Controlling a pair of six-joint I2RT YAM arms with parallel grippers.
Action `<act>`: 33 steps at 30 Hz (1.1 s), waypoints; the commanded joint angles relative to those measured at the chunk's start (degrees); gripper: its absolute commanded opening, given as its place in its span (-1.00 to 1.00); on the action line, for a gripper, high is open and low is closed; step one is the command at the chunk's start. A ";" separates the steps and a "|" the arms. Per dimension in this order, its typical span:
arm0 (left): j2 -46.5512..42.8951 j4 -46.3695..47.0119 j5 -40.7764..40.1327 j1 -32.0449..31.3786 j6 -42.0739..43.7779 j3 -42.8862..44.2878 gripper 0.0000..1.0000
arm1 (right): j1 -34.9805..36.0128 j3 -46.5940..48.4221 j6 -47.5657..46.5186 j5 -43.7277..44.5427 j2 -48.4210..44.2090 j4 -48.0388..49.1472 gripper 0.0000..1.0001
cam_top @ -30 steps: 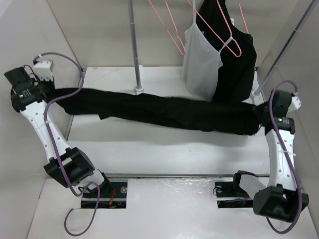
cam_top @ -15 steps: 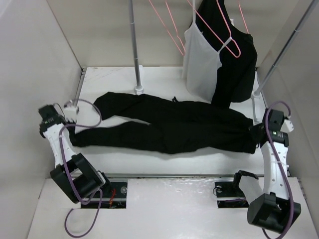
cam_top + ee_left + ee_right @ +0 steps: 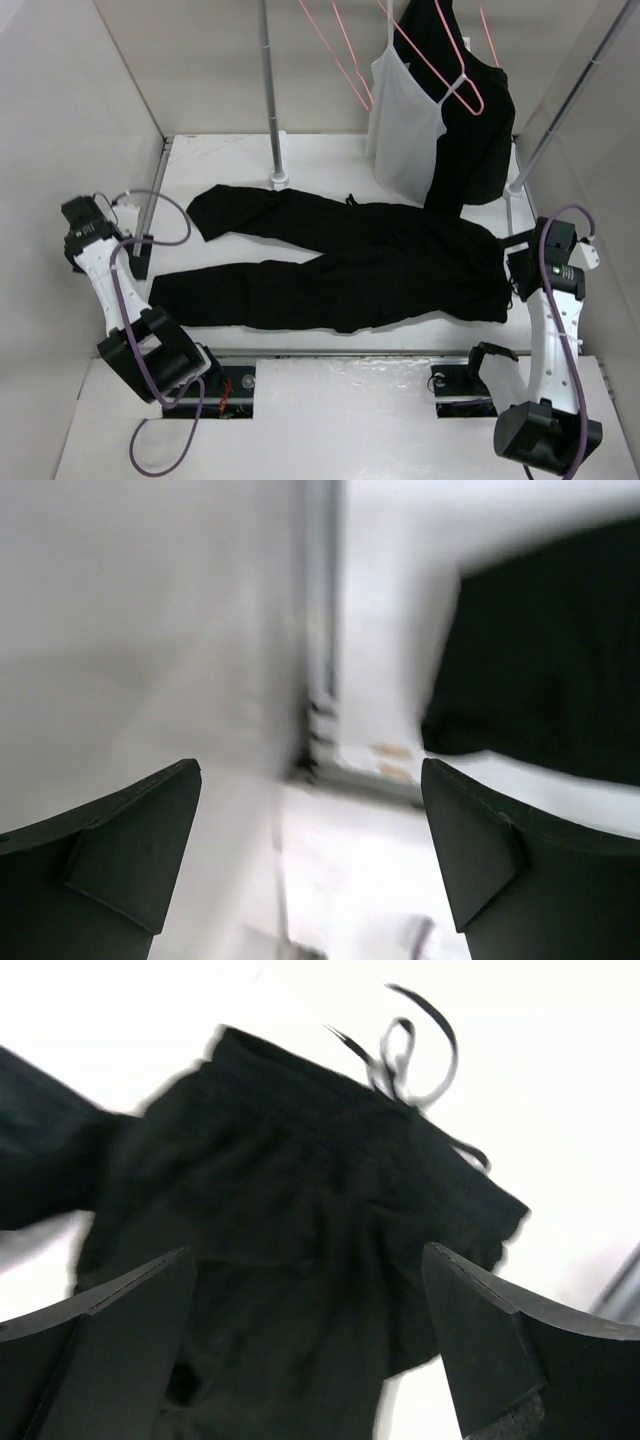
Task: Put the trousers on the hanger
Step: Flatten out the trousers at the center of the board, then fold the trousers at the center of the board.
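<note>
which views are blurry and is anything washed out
Top view: sharp, evenly lit, though the trousers read as flat black. Left wrist view: smeared throughout. Right wrist view: trousers and drawstring blurred, the table around them washed out to white.

White table (image 3: 225, 160) carries the trousers (image 3: 400, 262), spread flat, legs apart

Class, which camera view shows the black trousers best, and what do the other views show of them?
The top external view: the trousers lie whole, both legs spread leftward. The left wrist view catches only a blurred corner of fabric; the right wrist view shows just the waist end and drawstring, close up.
</note>
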 commanded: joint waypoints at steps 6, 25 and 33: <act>13.38 -2.22 7.38 -19.12 -14.49 19.34 0.80 | 2.49 8.24 -10.86 -1.05 6.15 10.51 0.99; 51.64 0.52 19.86 -28.28 -34.73 49.97 0.77 | -3.14 22.66 -11.66 -17.40 47.30 21.76 0.96; 50.61 1.22 22.33 -24.86 -35.96 41.54 0.63 | -0.33 16.09 -5.87 -15.38 44.50 22.11 0.93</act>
